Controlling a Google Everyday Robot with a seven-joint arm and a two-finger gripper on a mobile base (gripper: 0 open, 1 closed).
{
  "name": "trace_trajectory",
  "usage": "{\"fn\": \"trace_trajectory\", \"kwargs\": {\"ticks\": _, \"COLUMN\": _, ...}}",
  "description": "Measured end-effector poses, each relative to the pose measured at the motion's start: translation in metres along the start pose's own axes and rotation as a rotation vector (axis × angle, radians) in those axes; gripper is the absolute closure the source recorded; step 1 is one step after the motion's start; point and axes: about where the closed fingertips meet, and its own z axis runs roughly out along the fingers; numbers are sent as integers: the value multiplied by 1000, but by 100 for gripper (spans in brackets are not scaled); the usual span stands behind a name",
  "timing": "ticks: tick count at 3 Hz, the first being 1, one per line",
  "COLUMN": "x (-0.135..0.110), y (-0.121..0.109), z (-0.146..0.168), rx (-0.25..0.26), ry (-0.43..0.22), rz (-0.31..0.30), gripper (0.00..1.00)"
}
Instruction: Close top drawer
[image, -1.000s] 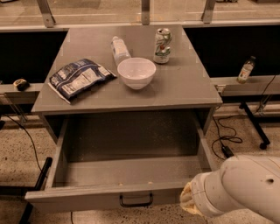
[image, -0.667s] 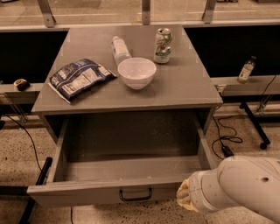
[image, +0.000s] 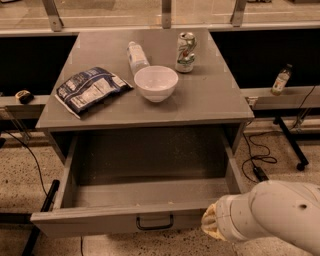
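Drawer first: the top drawer (image: 100, 220) stands pulled far out beneath the tabletop (image: 210, 100), its front a touch further in than a second ago. The gripper (image: 210, 226) is at the panel's right end, shifted slightly left, and whether it is spread or closed cannot be told. Above sit a bowl (image: 156, 82) and a can (image: 185, 52).

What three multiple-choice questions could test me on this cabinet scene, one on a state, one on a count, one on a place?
1. The top drawer is: A shut; B pulled open; C removed.
2. Things on the cabinet top: A two; B four; C six.
3. The gripper is: A inside the drawer; B above the cabinet top; C low by the drawer front, right of its handle.
Key: B, its empty inside shows; B, bag, bottle, bowl, can; C, it sits at the front's right end.
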Motion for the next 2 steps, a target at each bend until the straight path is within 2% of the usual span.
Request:
{"fn": "trace_trajectory", "kwargs": {"ticks": 1, "x": 5, "y": -5, "z": 8, "rx": 81, "ry": 15, "rz": 40, "gripper": 100}}
{"fn": "trace_trajectory", "kwargs": {"ticks": 2, "x": 4, "y": -12, "z": 11, "rx": 129, "ry": 20, "rz": 48, "gripper": 100}}
